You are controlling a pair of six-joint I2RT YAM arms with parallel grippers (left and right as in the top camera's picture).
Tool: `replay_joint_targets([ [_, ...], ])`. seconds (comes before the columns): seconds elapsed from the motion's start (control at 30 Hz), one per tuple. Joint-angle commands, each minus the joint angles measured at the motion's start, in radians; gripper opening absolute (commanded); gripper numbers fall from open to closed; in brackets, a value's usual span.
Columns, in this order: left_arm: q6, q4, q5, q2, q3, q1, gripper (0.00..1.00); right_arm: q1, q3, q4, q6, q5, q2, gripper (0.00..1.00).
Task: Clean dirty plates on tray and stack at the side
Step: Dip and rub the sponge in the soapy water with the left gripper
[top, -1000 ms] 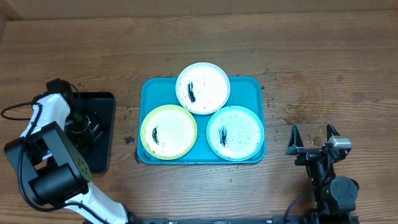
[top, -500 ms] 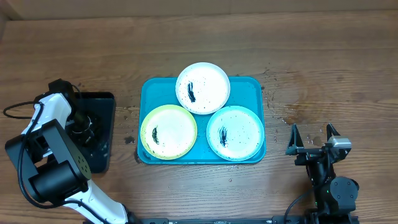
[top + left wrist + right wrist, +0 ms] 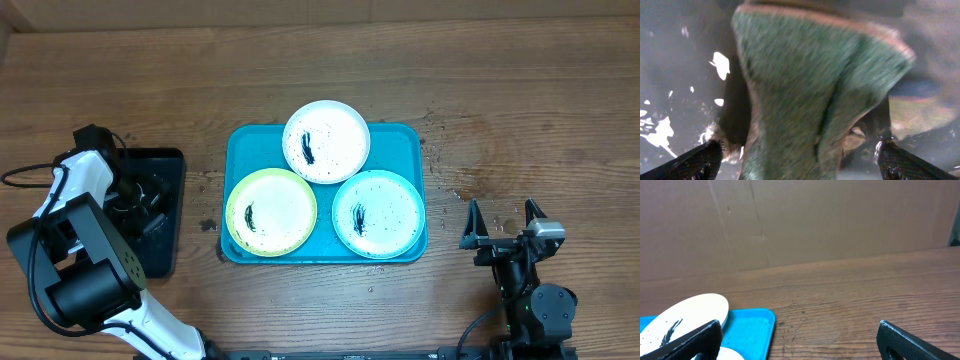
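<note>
Three smeared plates lie on the turquoise tray (image 3: pixel 402 140): white-rimmed (image 3: pixel 326 141) at the back, yellow-green (image 3: pixel 270 211) front left, light teal (image 3: pixel 378 213) front right. My left gripper (image 3: pixel 137 203) is down in the black tray. In the left wrist view its fingers (image 3: pixel 800 162) are spread wide with a green sponge (image 3: pixel 810 85) between them, blurred. My right gripper (image 3: pixel 503 222) is open and empty over bare table right of the tray. In the right wrist view it (image 3: pixel 800 342) faces the tray's corner (image 3: pixel 752 327) and the white plate (image 3: pixel 685 315).
A small black tray (image 3: pixel 168 170) with wet patches stands left of the turquoise tray. Dark specks dot the wooden table (image 3: pixel 480 120) around the tray's corners. A cardboard wall (image 3: pixel 815 220) closes off the far side.
My left gripper shifted slightly inside the black tray, a little right and then back. The plates, the turquoise tray and the right arm have not moved.
</note>
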Motion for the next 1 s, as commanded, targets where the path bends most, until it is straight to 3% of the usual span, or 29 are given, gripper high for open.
replay_joint_targets([
  [0.0,-0.003,0.035,-0.035,0.028,-0.012,0.000,1.00,0.002,-0.010,0.006,0.000,0.013,-0.007,1.00],
  [0.03,-0.003,0.035,-0.035,0.028,-0.012,0.000,1.00,0.002,-0.010,0.006,0.000,0.013,-0.007,1.00],
  [0.07,-0.002,0.035,-0.035,0.028,-0.012,0.000,0.92,0.002,-0.010,0.006,0.000,0.013,-0.007,1.00],
  [0.13,-0.002,0.033,-0.035,0.028,-0.012,0.000,0.62,0.002,-0.010,0.006,0.000,0.013,-0.007,1.00],
  [0.17,-0.002,0.033,-0.035,0.028,-0.012,0.000,0.36,0.002,-0.010,0.006,0.000,0.013,-0.007,1.00],
  [0.23,-0.003,0.032,-0.035,0.028,-0.012,0.000,0.06,0.002,-0.010,0.006,0.000,0.013,-0.007,1.00],
  [0.27,-0.003,0.031,-0.035,0.028,-0.012,0.000,0.04,0.002,-0.010,0.006,0.000,0.013,-0.007,1.00],
  [0.43,-0.003,0.035,-0.036,0.028,-0.012,0.000,0.04,0.002,-0.010,0.006,0.000,0.013,-0.007,1.00],
  [0.47,-0.003,0.040,-0.036,0.028,-0.012,0.000,0.16,0.002,-0.010,0.006,0.000,0.013,-0.007,1.00],
  [0.5,-0.003,0.045,-0.036,0.028,-0.012,0.000,0.45,0.002,-0.010,0.006,0.000,0.013,-0.007,1.00],
  [0.53,-0.003,0.051,-0.036,0.028,-0.012,0.000,0.84,0.002,-0.010,0.006,0.000,0.013,-0.007,1.00],
  [0.57,-0.003,0.055,-0.036,0.028,-0.012,0.000,1.00,0.002,-0.010,0.006,0.000,0.013,-0.007,1.00],
  [0.97,-0.003,0.161,-0.119,0.028,-0.012,0.000,1.00,0.002,-0.010,0.006,0.000,0.013,-0.007,1.00],
])
